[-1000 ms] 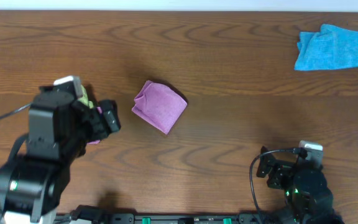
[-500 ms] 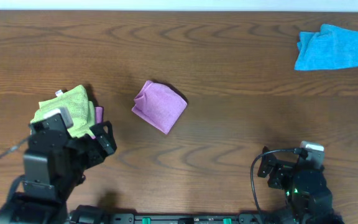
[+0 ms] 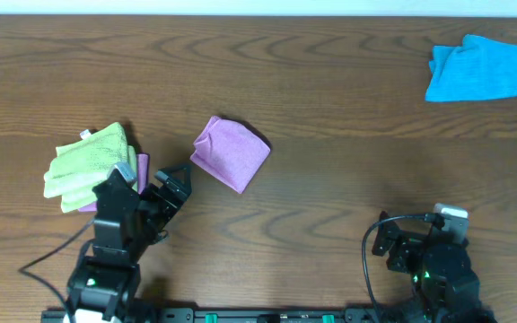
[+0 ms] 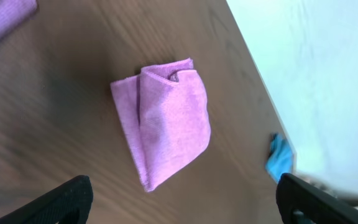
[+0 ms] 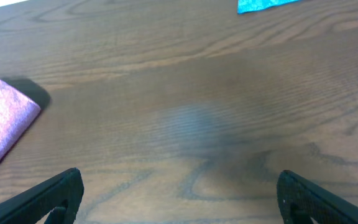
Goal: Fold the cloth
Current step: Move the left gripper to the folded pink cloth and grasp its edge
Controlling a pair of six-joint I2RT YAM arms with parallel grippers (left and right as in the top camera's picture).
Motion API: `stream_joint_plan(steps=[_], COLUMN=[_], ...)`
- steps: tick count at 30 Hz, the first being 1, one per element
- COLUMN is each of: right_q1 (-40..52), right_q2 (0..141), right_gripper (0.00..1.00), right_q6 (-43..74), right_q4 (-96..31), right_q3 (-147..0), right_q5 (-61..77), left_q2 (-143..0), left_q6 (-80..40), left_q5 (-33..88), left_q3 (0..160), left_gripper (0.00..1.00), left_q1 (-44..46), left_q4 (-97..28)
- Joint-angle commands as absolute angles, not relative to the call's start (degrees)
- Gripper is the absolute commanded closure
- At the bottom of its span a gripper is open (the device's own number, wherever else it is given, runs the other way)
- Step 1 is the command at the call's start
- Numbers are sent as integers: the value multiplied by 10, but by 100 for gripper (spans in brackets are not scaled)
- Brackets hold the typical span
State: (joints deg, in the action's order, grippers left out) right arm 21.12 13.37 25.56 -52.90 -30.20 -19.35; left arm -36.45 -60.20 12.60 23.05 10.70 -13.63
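Far to the left of the cloth, a lime-green cloth lies folded on the wooden table, with a strip of purple fabric showing from under it. Just left of the cloth and a little nearer the robot, the left gripper hangs with its jaws spread wide and nothing between them; it points at the cloth but does not touch it. The cloth itself sits near the middle of the table as a compact, layered packet, one flap lapped over another, its edges not quite square in the left wrist view. By the look of it the folding is done, or nearly so; at most a neater squaring of the layers appears to be left. Well to the right of the cloth, at the table's near edge, the right gripper is likewise fully open and empty above bare wood. Farther right and beyond, a bright blue cloth lies folded flat, well apart from everything else.
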Motion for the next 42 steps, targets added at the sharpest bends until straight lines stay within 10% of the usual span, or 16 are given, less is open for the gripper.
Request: stream_joint_plan(steps=[1, 13, 42], right_q1=[204, 204, 204], right_q2=[130, 130, 130], right_gripper=[1, 1, 1], right_q6=[265, 265, 265], right_q4=[-530, -530, -530], right_q3=[-302, -302, -302], right_q5=[-201, -201, -201], left_q2=[-391, -641, -918], left_q6=[-696, -731, -723], left_q5=[136, 178, 187], left_q3=[189, 176, 219], left_gripper=[4, 4, 0], left_q1=[105, 105, 107], left_q4=[-88, 157, 318])
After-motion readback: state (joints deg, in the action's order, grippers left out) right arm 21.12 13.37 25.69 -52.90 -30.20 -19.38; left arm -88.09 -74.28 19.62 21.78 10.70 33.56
